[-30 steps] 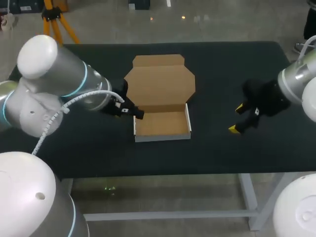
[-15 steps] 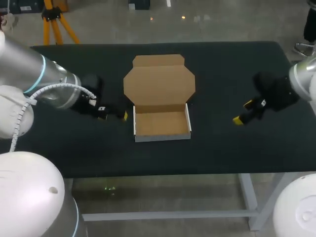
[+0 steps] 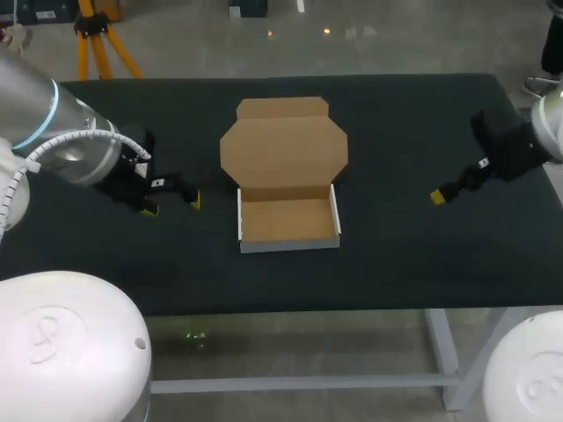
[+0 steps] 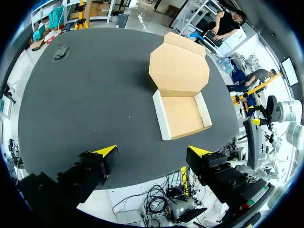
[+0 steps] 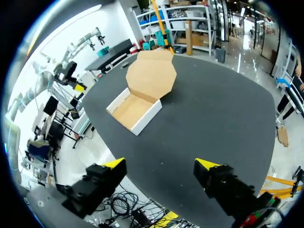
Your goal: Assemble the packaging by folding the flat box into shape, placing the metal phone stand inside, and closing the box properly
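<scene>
Both yellow-tipped claws, left gripper [image 3: 172, 206] and right gripper [image 3: 437, 197], hang well apart from the open brown cardboard box [image 3: 288, 220] mid-table in the head view. Each wrist view shows its fingers spread, holding nothing. No metal phone stand is plainly visible, so closing the lid [image 3: 283, 145] now would seal an empty box.

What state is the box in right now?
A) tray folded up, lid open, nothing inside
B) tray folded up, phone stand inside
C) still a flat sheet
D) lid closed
A: the box has its walls standing, the lid lies spread open, and only bare cardboard shows inside.
</scene>
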